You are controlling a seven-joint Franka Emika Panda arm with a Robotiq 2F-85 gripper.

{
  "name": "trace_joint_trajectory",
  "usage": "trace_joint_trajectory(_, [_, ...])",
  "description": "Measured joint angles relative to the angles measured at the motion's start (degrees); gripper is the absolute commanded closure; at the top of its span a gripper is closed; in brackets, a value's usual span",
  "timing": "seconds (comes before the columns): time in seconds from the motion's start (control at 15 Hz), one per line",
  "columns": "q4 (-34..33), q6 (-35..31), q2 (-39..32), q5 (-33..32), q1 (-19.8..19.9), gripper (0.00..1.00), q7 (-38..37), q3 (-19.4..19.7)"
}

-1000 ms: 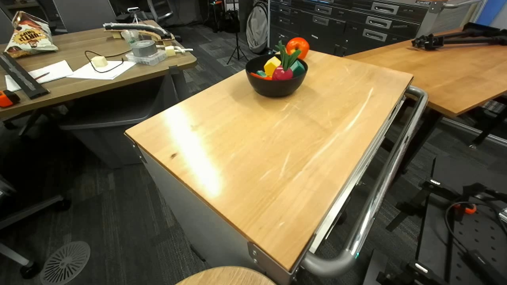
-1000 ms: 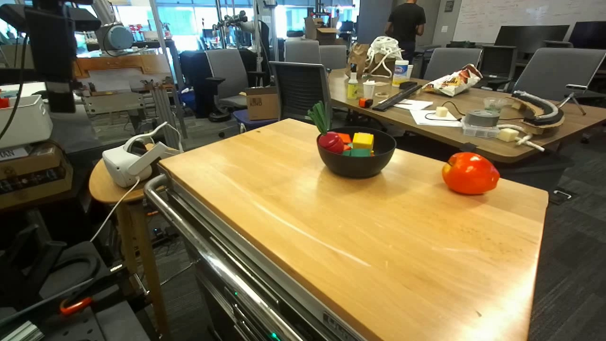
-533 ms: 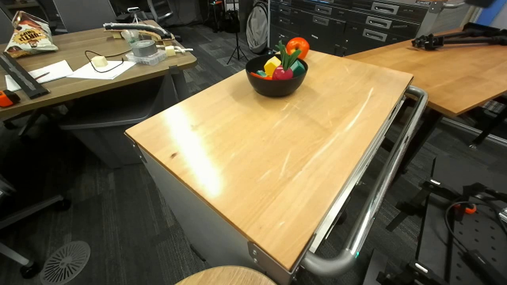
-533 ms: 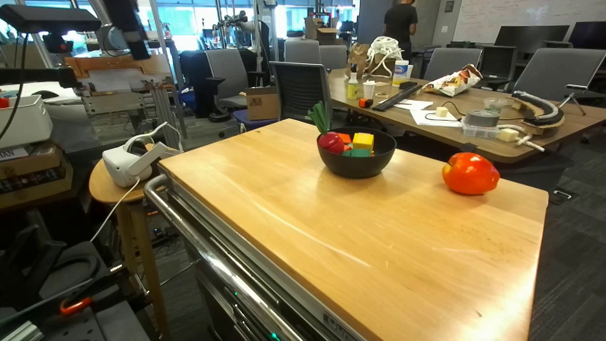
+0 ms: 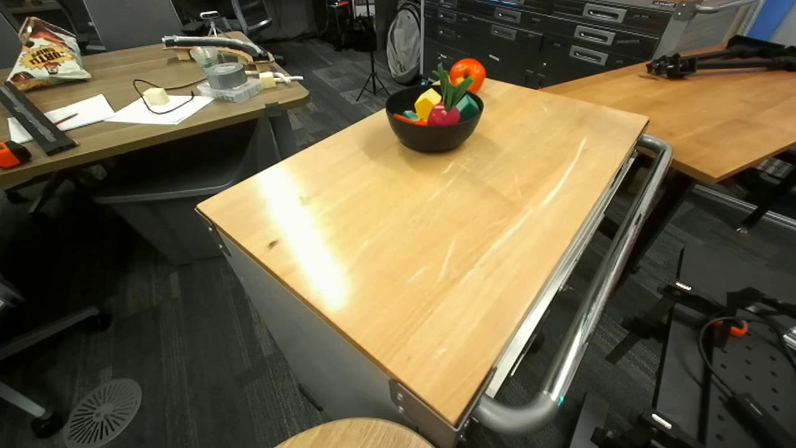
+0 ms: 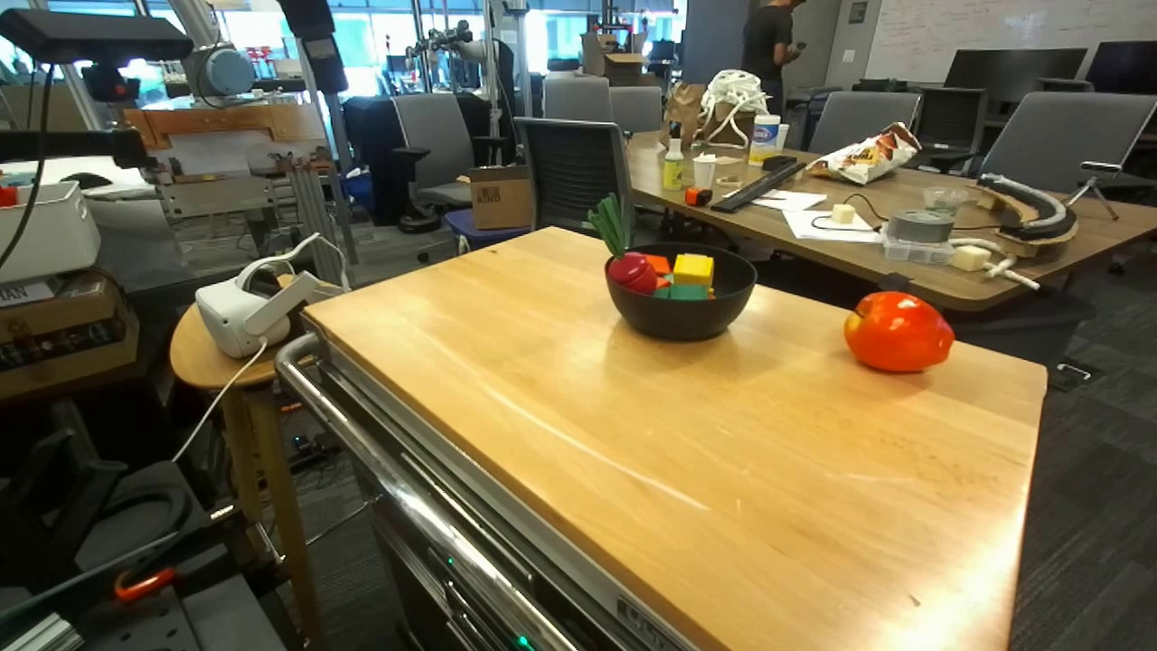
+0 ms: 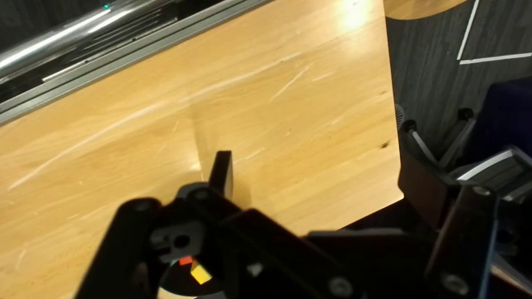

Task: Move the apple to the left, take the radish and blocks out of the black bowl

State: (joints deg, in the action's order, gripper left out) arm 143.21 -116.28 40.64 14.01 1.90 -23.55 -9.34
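Low in the wrist view, the gripper [image 7: 320, 176] stands with its fingers spread wide. In an exterior view, upper left, a dark hanging piece [image 6: 315, 45] has swung rightward within the last second. Right of centre, the black bowl [image 6: 682, 318] holds the radish [image 6: 633, 273] and blocks [image 6: 693, 270], unmoved on the wooden top [image 6: 723, 407]; the apple [image 6: 899, 331] sits apart, farther right. Behind, a person [image 6: 768, 45] has turned sideways beyond a cluttered table [image 6: 1089, 249].

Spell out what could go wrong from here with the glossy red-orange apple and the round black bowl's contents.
The apple sits near an edge of the pale wooden tabletop, so a nudge might roll it off. The round dark-red, green-leaved radish and the yellow, green and orange-red blocks crowd together inside the black bowl, so reaching for one could disturb the others or tip the bowl.
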Motion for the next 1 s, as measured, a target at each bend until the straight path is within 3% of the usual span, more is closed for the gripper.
trace_joint_trajectory(0.2, [0.26,-0.10,-0.27,-3.89,-0.23,0.00,5.51,0.44])
trace_joint_trajectory(0.6, [-6.49,0.16,-8.96,-21.79,1.86,0.00,17.63,4.69])
trace_joint_trajectory(0.73, [-10.70,-1.00,-14.07,-26.12,3.89,0.00,14.17,4.49])
trace_joint_trajectory(1.0, [-13.99,-1.22,-18.56,-27.09,4.80,0.00,11.98,3.61])
